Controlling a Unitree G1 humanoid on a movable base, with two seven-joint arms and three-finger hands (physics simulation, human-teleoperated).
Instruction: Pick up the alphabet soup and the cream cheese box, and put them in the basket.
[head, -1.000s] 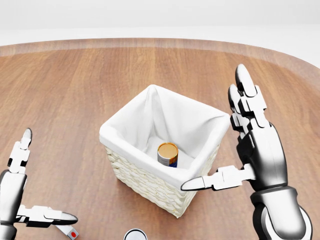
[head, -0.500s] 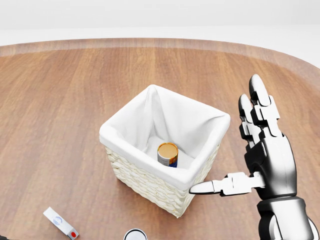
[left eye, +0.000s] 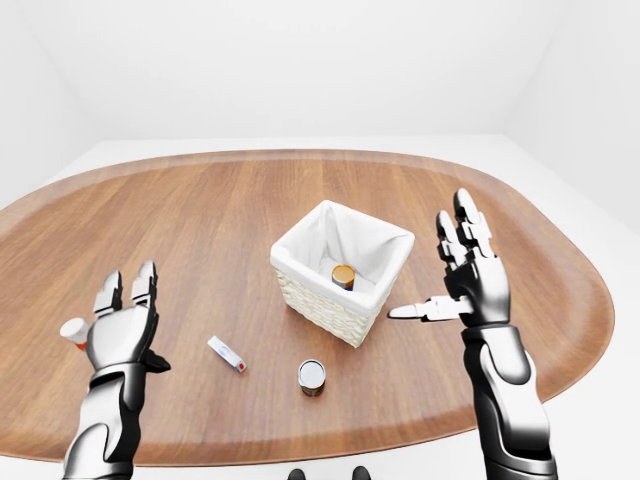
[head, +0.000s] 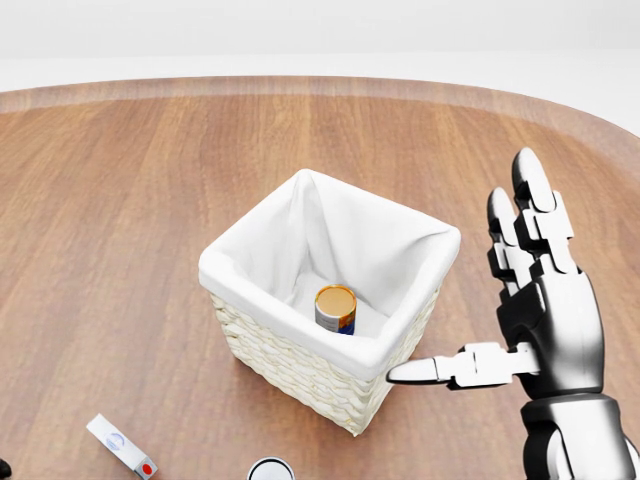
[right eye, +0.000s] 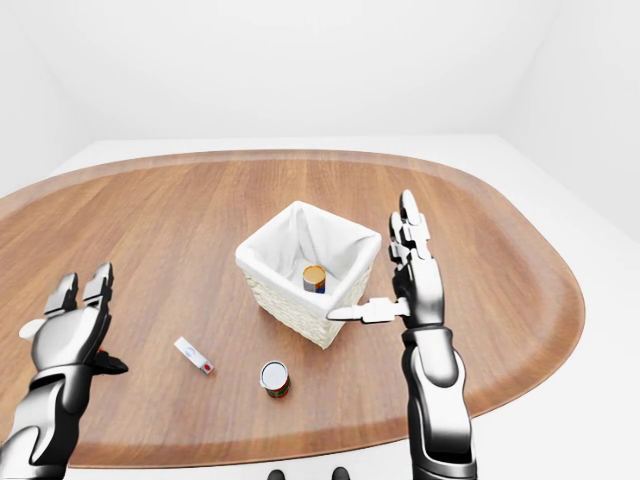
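The wicker basket (head: 300, 368) with a white liner stands mid-table. The alphabet soup can (head: 336, 308), orange-topped, stands upright inside it. The cream cheese box (head: 122, 446), flat and white with a red dot, lies on the wood to the lower left of the basket. My right hand (head: 470, 290) is open and empty, held up just right of the basket, with its thumb pointing at the basket's corner. My left hand (left eye: 135, 320) is open and empty at the lower left of the left-eye view, left of the box.
Another can (left eye: 312, 376) with a pale lid stands below the basket. A small white and orange thing (left eye: 73, 330) sits by my left hand, partly hidden. The oval wooden table's edge (left eye: 560, 250) curves round at the right.
My left hand has dropped out of the head view at the lower left, uncovering the cream cheese box. My right hand has moved a little right, away from the basket.
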